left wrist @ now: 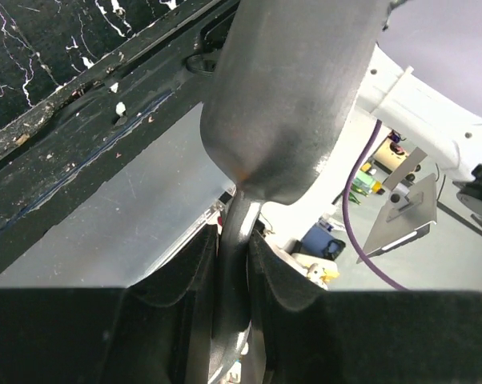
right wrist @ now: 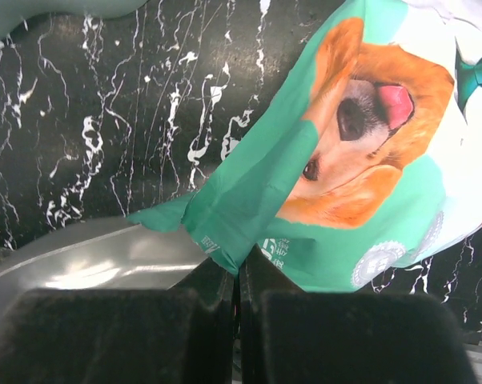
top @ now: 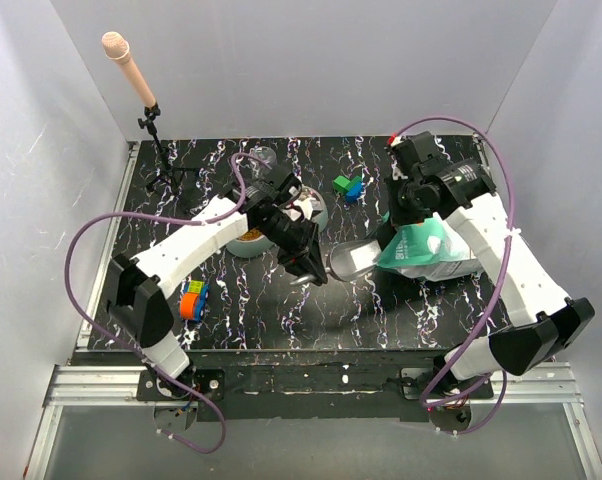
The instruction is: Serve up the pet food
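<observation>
- Left gripper (left wrist: 234,268), narrowly parted, clamps the handle of the grey metal scoop (left wrist: 289,104).
- Right gripper (right wrist: 237,276), fully closed, pinches the edge of the teal-and-white dog-printed bag (right wrist: 369,160) on the black marbled bench (top: 261,300).
- Orange-brown kibble (top: 251,236) seemingly lies in the grey bowl (top: 239,250) under the left arm.

I count two arms (top: 186,245), two bowls (top: 243,246), one bag (top: 426,250), one scoop (top: 349,260), one microphone (top: 116,46), one green block (top: 340,183), one blue block (top: 356,190).
</observation>
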Robot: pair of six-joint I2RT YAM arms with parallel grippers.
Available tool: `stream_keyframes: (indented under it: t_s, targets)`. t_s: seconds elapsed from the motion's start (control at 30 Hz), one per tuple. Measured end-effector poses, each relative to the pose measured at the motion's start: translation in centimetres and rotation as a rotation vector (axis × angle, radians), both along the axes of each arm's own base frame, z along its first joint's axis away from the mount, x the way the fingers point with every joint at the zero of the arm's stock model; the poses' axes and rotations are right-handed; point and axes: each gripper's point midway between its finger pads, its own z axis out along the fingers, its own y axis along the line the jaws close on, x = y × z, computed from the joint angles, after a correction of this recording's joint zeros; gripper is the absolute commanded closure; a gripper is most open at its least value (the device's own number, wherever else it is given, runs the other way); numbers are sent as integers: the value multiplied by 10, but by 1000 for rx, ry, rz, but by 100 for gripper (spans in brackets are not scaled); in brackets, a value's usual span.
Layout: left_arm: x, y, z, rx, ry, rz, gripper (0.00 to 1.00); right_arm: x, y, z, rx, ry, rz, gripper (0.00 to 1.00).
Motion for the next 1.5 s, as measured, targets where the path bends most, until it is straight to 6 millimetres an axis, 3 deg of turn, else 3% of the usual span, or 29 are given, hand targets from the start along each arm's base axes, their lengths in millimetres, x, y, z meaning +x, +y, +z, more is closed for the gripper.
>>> stream_keyframes:
  t_s: [0.1,0.3,0.53,0.7,0.83,1.07,1.27,1.5]
  targets:
    - [6,-5,-13,37,52,2,100,-9,7,-6,-24,11,55,99]
    - [29,-32,-25,66,118,38,100,-21,23,-9,-62,-16,158,99]
    - [37,-57,-47,126,280,121,100,-32,55,-4,-26,-52,259,99]
    - [34,-84,-66,158,367,123,100,-37,60,-7,-20,-34,277,99]
    - [35,-129,-81,91,342,50,100,-46,48,-16,-65,8,272,99]
    - [36,-166,-91,-127,195,-32,100,-52,8,-21,-46,1,166,99]
    - [32,-171,-73,-368,109,-3,100,-52,-11,-8,59,-59,76,99]
    - [33,-154,-56,-379,41,31,100,-44,-19,3,116,-130,14,99]
